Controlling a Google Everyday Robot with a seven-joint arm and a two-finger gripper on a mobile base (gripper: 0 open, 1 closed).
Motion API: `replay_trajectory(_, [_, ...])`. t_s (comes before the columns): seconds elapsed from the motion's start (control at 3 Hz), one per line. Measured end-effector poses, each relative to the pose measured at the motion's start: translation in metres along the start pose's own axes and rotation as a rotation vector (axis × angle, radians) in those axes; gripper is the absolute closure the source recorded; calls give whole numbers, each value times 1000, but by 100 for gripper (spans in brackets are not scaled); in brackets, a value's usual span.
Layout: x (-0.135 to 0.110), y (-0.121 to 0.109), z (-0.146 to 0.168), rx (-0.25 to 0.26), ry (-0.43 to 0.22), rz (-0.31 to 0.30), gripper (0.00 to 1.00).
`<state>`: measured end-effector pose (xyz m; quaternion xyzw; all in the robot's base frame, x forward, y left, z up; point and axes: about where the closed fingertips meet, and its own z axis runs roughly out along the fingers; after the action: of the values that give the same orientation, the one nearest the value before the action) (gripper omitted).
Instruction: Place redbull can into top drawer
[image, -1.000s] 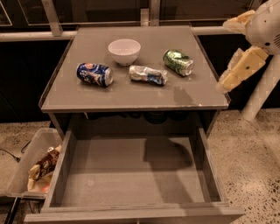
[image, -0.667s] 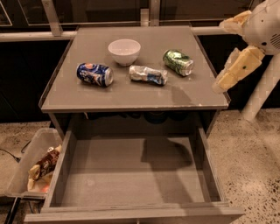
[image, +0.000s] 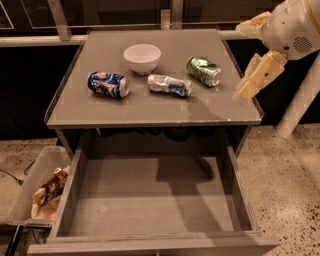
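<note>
Camera view shows the can (image: 169, 85) lying on its side near the middle of the surface (image: 150, 109), just in front of a white bowl (image: 142, 58), with a dark blue can (image: 108, 84) to one side and a green can (image: 204, 70) to the other, each apart from it. Below, the drawer (image: 150, 205) is pulled fully out with a bare grey bottom, so the opening is done. The gripper (image: 241, 59) hangs at the surface's right edge, nearer the green can than the silver one; its fingers (image: 260, 75) look spread wide and carry nothing. By my reckoning the work has hardly begun: reaching, grasping, lifting and lowering into the drawer all remain. A clear bin (image: 30, 180) of snacks sits left of the drawer.
</note>
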<state>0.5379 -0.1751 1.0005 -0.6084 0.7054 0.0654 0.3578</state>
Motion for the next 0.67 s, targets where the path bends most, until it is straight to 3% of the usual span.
replay_trajectory(0.67, [-36, -20, 86, -116, -80, -116, 0])
